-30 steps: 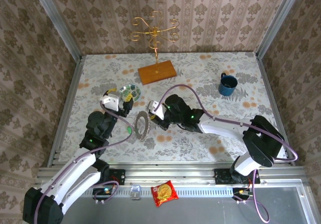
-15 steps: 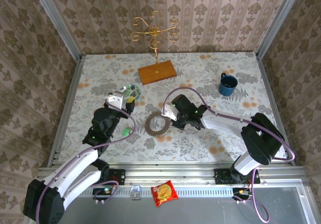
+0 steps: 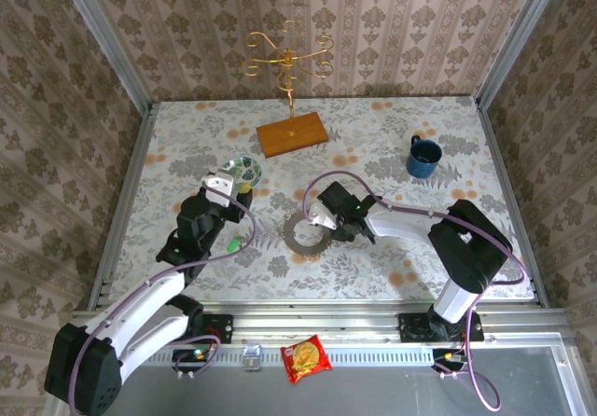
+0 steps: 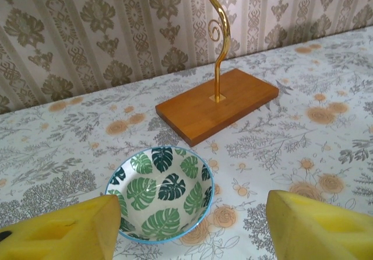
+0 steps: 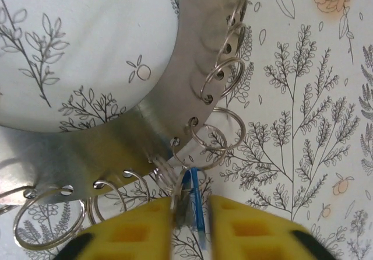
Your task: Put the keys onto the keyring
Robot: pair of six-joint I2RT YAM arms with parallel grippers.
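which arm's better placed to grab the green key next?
Left. The green plastic-headed key lies close to the left pincer, which is open and empty. The right pincer is slightly open around the blue-headed metal key at the large flat grey metal keyring.

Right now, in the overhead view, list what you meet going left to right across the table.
Green key → keyring → blue mug. The bowl shares the key's left-right span and the wooden stand shares the keyring's, so both are left out.
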